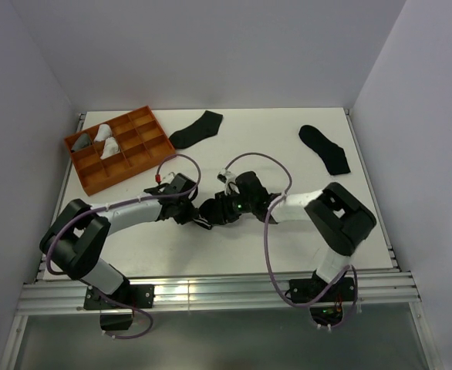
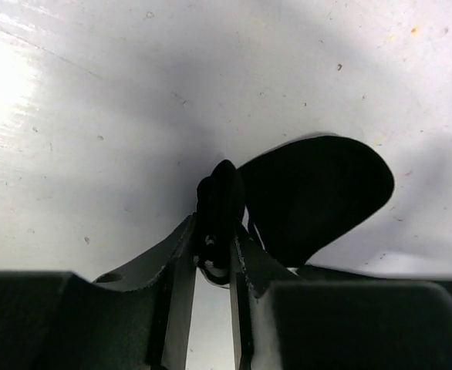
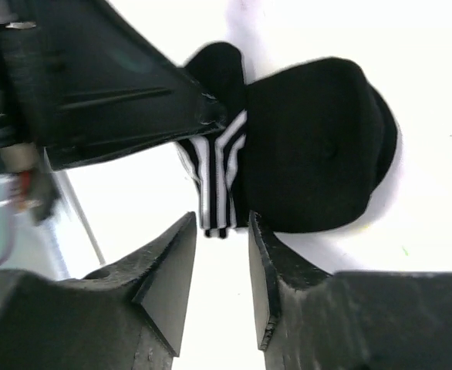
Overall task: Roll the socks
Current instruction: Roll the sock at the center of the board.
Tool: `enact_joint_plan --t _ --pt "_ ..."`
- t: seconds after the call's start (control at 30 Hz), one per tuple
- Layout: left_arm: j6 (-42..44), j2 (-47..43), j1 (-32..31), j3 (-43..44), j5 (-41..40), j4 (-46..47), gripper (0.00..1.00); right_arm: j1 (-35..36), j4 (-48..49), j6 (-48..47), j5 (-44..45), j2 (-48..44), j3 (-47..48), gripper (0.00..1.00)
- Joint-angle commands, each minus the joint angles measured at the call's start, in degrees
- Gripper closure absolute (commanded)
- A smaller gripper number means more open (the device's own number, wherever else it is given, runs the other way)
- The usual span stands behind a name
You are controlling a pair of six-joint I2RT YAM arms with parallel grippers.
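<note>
My left gripper (image 2: 214, 235) pinches the part-rolled sock (image 2: 311, 193); right gripper (image 3: 221, 231) slightly open, empty. Far-left sock (image 1: 197, 129) and far-right sock (image 1: 325, 149) not rolled yet.

A robotics lab test cell. A plain white table (image 1: 288, 139) is boxed in by blank grey partition walls (image 1: 210, 54) at 9, 12 and 3 o'clock. At 6 o'clock an aluminium extrusion rail (image 1: 226, 294) carries the bolted bases of the left arm (image 1: 129, 208) and right arm (image 1: 342, 220), with purple cables (image 1: 266, 239) looping loose off them. The few props look staged: an orange divided tray (image 1: 141, 142) at 10 o'clock, a black sock (image 1: 197, 129) at 12, a second black sock (image 1: 325, 148) at 2 and a striped sock (image 3: 303, 146) at the centre
</note>
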Motion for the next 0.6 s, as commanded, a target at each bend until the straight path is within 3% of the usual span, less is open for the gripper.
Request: enact_joint_plan --t 0.0,0.27,0.57 --pt "4.7 2.3 -0.1 3.5 -0.9 -6.7 0.73 4.6 -1.4 -7.8 18.4 -7.1 -2.2 0.58" --pt "7.4 8.0 -0.1 8.2 1.4 -9.4 0.72 16.7 1.2 -17.1 39.3 -12.1 -3.6 0.55" --pt "8.1 10.0 -0.1 9.8 2.8 -9.7 0.72 23.1 1.7 -22.4 48.4 -5.8 -0.8 0.54"
